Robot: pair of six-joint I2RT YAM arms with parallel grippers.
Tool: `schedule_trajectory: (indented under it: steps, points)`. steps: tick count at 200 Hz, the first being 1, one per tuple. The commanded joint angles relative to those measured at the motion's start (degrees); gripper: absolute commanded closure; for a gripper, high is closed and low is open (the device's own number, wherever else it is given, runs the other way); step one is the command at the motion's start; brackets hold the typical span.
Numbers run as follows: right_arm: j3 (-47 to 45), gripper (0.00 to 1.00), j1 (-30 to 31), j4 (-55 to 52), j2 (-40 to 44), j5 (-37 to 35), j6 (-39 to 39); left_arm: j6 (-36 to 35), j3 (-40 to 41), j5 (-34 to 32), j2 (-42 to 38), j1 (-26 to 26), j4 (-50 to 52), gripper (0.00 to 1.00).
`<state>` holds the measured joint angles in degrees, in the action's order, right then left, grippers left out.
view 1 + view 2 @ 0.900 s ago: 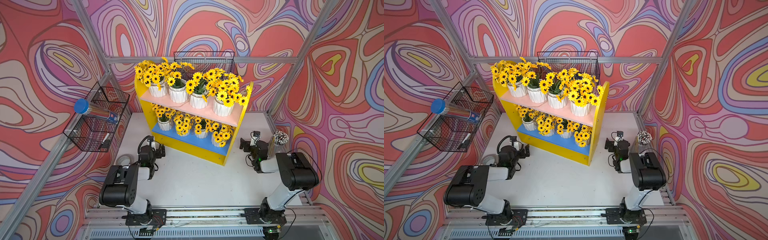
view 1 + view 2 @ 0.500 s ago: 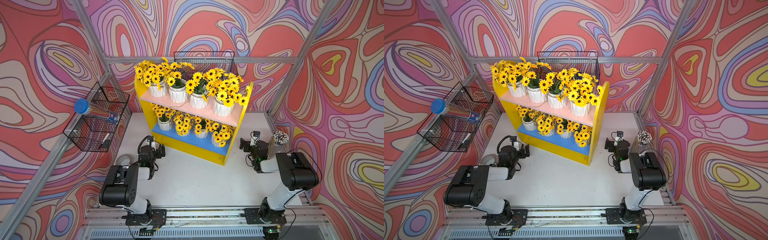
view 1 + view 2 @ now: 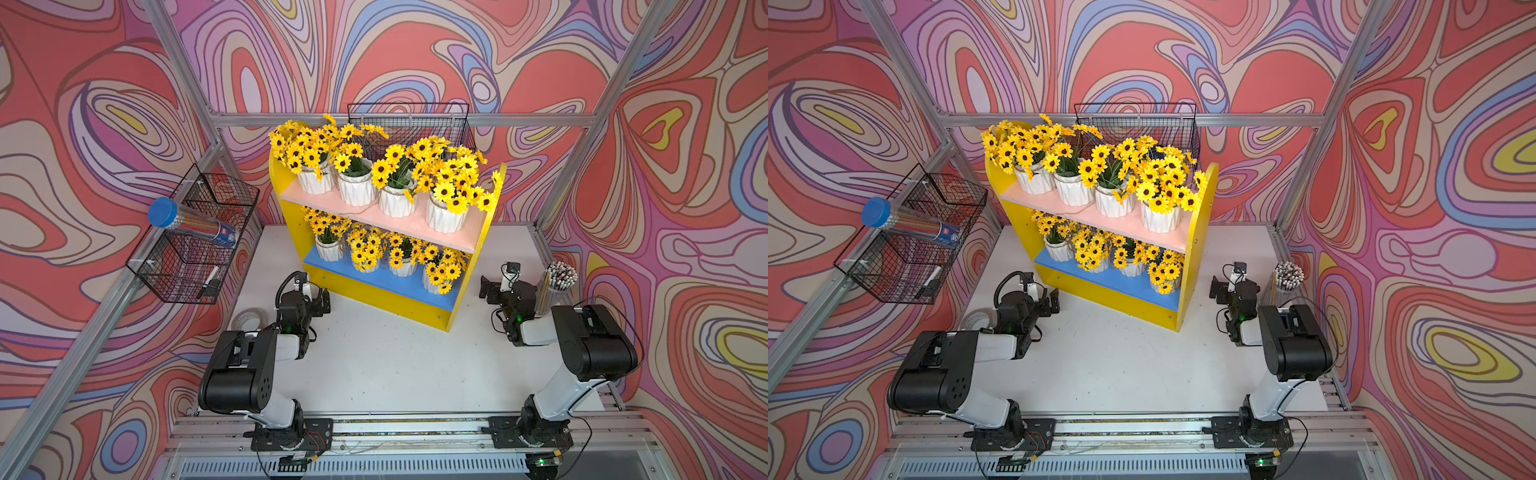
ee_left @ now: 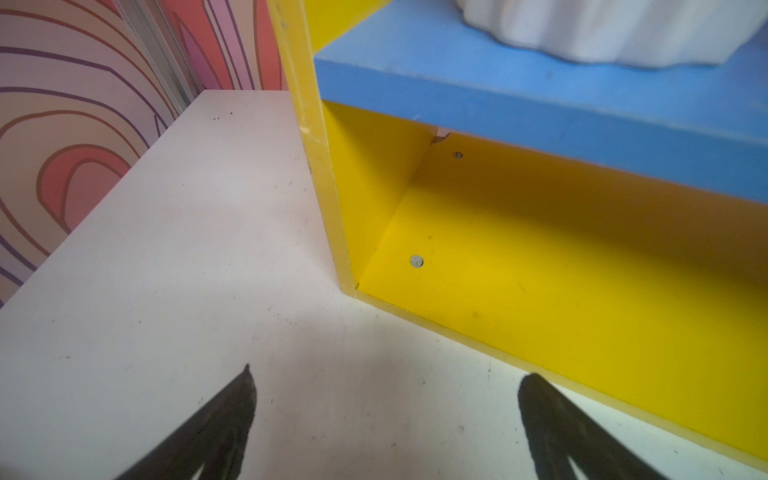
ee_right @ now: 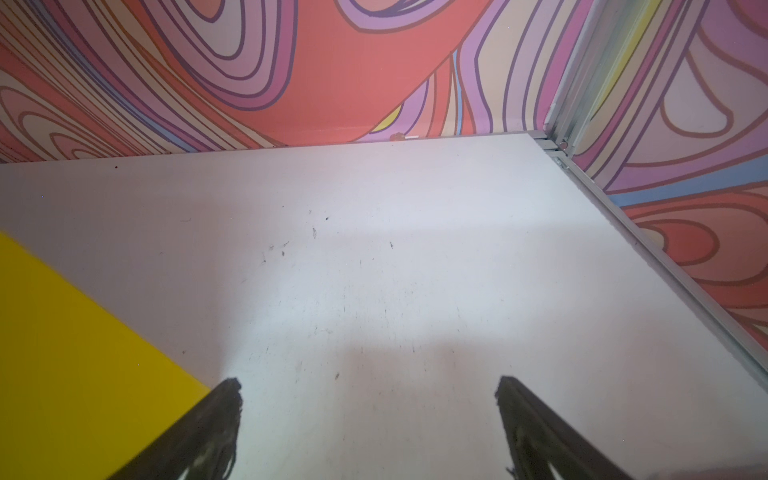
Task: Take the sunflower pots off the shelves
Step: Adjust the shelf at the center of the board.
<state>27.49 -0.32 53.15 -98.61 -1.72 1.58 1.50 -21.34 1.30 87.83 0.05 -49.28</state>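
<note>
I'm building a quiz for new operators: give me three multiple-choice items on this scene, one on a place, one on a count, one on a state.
1. Where does the cup of pencils stand?
A) in a wire basket
B) on the table, by the right arm
C) on the blue board

2. How many sunflower pots stand on the pink board?
A) two
B) four
C) six

3. How is the left pincer?
A) open and empty
B) shut on a pot
C) shut on a tape roll

1 B: it stands on the white surface beside that arm.
2 B: four white pots line that board.
3 A: the left wrist view shows its jaws wide apart, nothing between.
</note>
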Motion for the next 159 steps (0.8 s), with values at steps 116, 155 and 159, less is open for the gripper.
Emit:
schedule_trajectory:
  steps: [116, 155, 159]
  points:
    - [13.3, 0.02, 1.72, -33.54, 17.35, -7.95, 6.87, 4.6, -3.84, -11.34, -27.18, -2.25, 29.44, 0.0]
    - [25.33, 0.02, 1.72, -63.01, 17.53, -6.16, 17.39, 21.16, -8.75, -14.22, -40.65, -2.34, 49.29, 0.0]
    - [25.19, 0.02, 1.71, -63.4, 17.49, -4.75, 17.6, 21.23, -10.13, -12.41, -41.58, -2.33, 50.54, 0.0]
